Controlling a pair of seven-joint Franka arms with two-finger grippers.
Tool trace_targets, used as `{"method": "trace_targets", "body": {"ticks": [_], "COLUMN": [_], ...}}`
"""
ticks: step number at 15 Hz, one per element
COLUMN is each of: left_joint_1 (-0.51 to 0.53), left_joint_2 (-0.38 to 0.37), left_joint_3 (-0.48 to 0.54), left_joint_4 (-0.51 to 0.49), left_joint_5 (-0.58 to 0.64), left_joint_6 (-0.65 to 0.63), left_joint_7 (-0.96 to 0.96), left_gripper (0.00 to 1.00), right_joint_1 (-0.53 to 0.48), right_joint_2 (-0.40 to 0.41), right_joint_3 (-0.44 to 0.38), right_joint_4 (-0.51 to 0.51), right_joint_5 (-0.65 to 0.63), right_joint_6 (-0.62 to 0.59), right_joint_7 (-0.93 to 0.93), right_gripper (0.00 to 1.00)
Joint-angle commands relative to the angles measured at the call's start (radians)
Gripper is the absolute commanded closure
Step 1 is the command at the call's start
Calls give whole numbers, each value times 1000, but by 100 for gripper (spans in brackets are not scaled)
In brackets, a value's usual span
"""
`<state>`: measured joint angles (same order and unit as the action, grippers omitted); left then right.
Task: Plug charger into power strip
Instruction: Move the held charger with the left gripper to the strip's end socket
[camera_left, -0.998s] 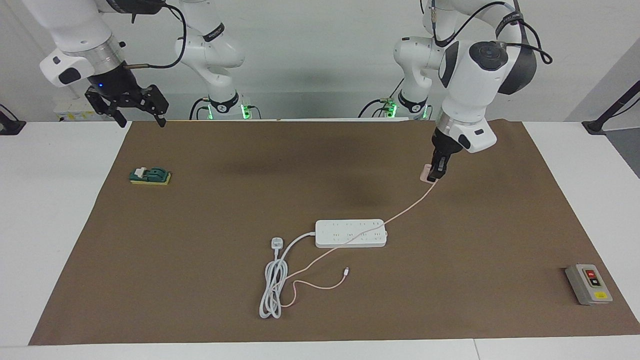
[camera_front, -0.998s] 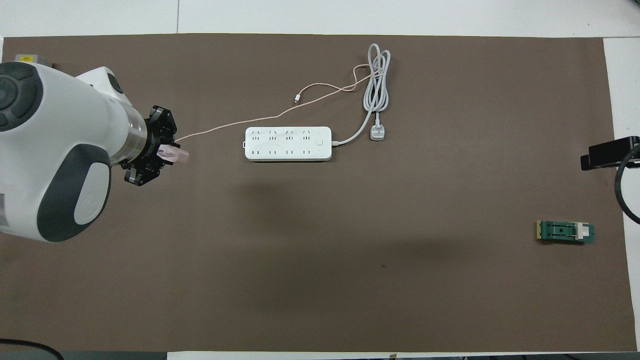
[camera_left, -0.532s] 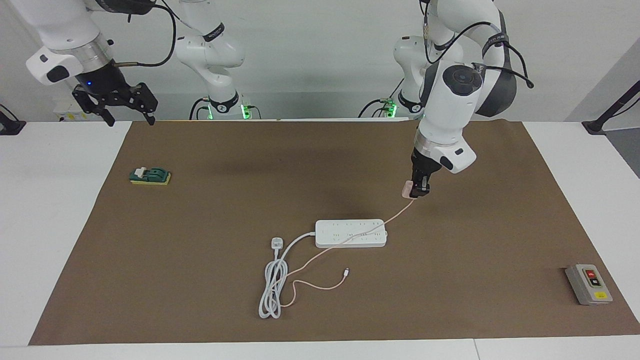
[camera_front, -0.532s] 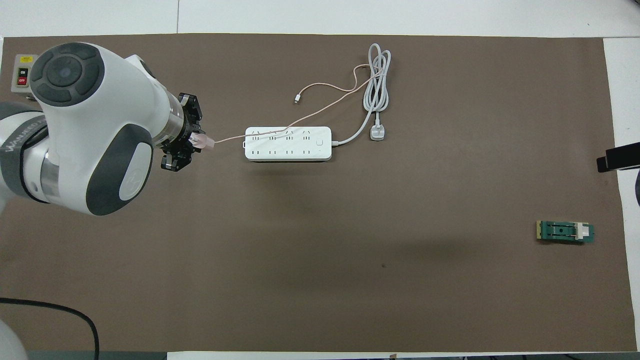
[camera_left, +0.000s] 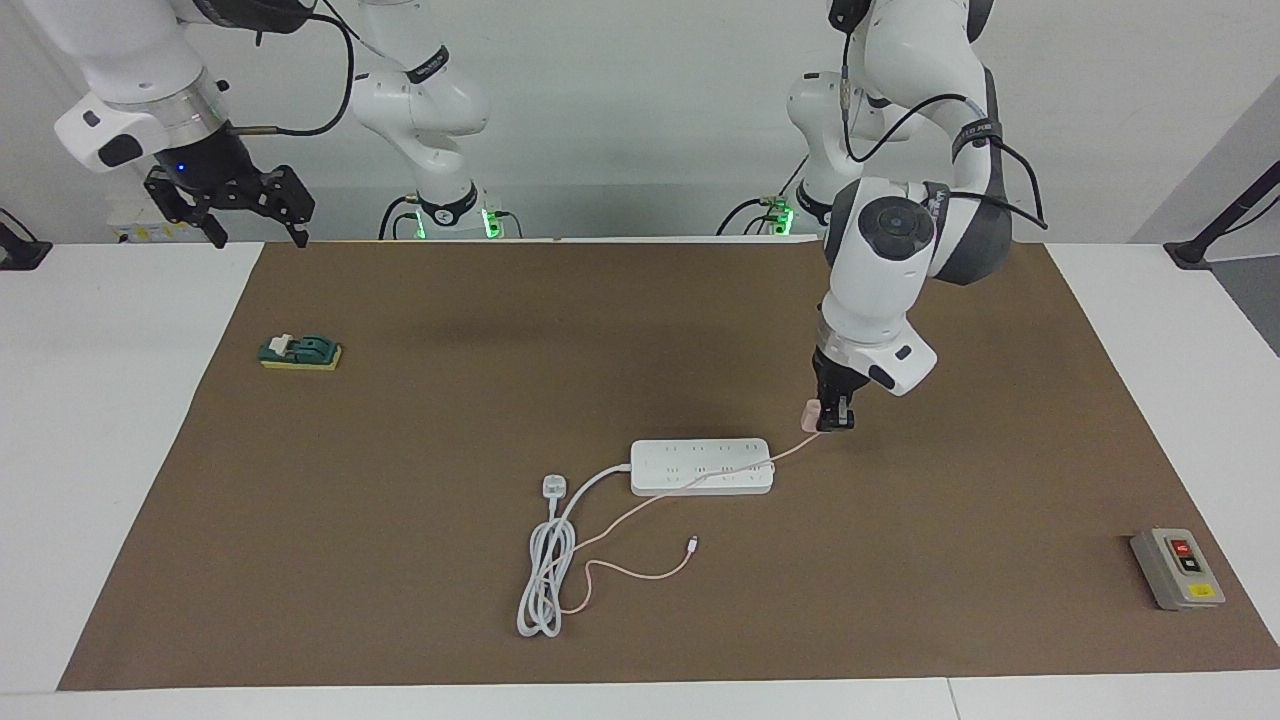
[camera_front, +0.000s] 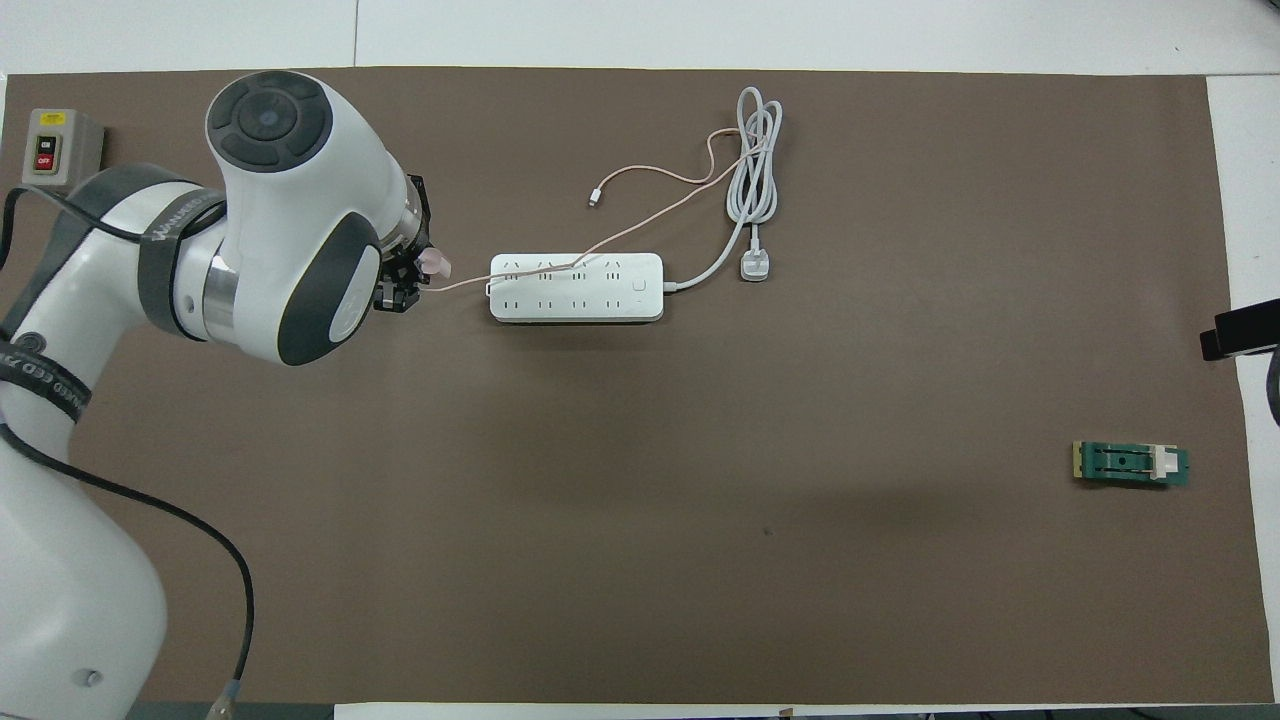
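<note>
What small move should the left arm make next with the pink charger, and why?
Probably carry it sideways until it is over a socket row. The left gripper, shut on the pale pink cube charger, hangs just off the end of the long white power strip, not yet above it. The right gripper waits, raised.

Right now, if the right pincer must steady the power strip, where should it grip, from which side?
Likely from straight above, pinching the power strip across its narrow width, at the end where its thick cord leaves: it lies flat, long edges bare. The pink cable drapes the rest, and the left pincer holds the charger by the other end. The right pincer waits, raised.
</note>
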<state>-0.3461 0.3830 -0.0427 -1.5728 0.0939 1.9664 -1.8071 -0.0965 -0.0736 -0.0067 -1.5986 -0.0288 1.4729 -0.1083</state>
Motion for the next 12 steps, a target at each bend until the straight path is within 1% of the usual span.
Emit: {"method": "trace_targets", "body": {"ticks": [1, 4, 6, 10, 11, 12], "left_joint_1": [-16, -8, 24, 23, 16, 9], "left_joint_2": [102, 154, 172, 172, 163, 151], "left_joint_3": [18, 49, 47, 46, 46, 44], "left_joint_4": [157, 284, 319, 303, 266, 217], "left_joint_5": [29, 41, 47, 69, 66, 60], "left_joint_6": [-55, -95, -93, -74, -51, 1], "left_joint_7": [-29, -18, -17, -3, -3, -4], "left_gripper": [100, 100, 100, 100, 100, 100], "right_joint_1": [-3, -3, 1, 1, 0, 0], "right_joint_2": [6, 5, 0, -2, -2, -2], "right_joint_3": [-2, -2, -4, -4, -4, -4], "right_joint_4": [16, 15, 14, 12, 12, 12], "right_joint_5": [-8, -8, -11, -14, -14, -14], "right_joint_6": [-17, -17, -19, -19, -19, -19], "right_joint_7": [-14, -13, -11, -11, -13, -13], "right_gripper": [0, 0, 0, 0, 0, 0]}}
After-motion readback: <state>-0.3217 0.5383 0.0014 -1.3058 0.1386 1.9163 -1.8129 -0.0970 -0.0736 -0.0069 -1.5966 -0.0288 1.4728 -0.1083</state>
